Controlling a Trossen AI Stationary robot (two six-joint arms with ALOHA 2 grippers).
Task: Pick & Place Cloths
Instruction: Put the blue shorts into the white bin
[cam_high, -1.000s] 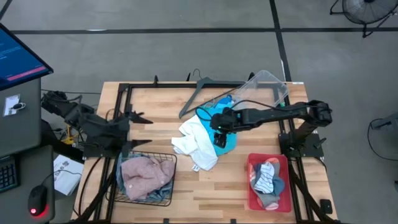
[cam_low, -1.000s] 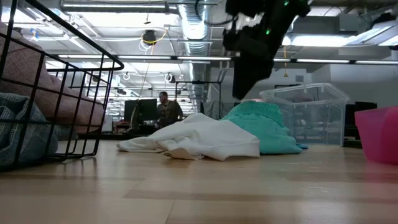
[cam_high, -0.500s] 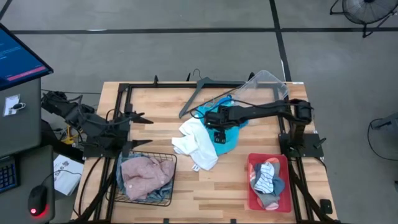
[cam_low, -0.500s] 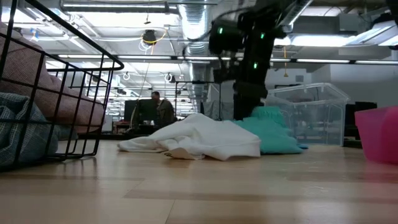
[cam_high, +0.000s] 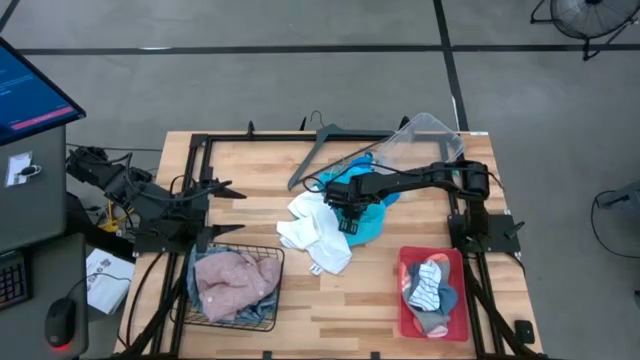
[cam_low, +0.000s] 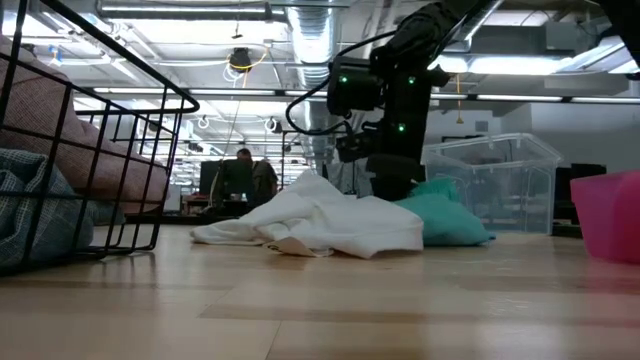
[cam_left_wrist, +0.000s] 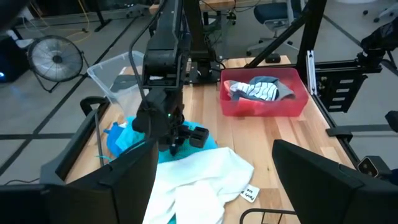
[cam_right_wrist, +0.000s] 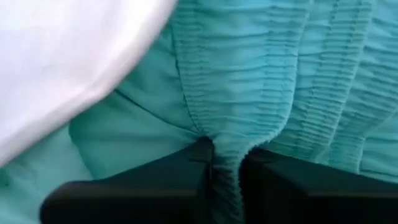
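Note:
A bright turquoise-blue cloth (cam_high: 372, 222) lies crumpled at the table's middle, partly under a white cloth (cam_high: 318, 238) on its left. My right gripper (cam_high: 345, 213) is down on the turquoise cloth (cam_right_wrist: 298, 74) and shut on it. The low view shows it standing on the heap (cam_low: 392, 185), behind the white cloth (cam_low: 320, 225). My left gripper (cam_high: 228, 208) waits open and empty at the table's left edge. My right gripper pinches a raised fold of the turquoise cloth's gathered, ribbed band (cam_right_wrist: 225, 152) between its two fingers (cam_right_wrist: 155, 180). The fingers come from above, pointing down. The cloth lies on the table, beside the white cloth's edge (cam_right_wrist: 68, 74).
A black wire basket (cam_high: 262, 318) at the near left holds pink and denim cloths. A red bin (cam_high: 405, 300) at the near right holds socks. A clear plastic container (cam_high: 430, 135) and a grey hanger (cam_high: 330, 135) lie at the far side.
My right gripper has come down from above the heap onto the turquoise cloth, shifting a little toward the table's left. The top of the turquoise cloth now stands lower in the low view.

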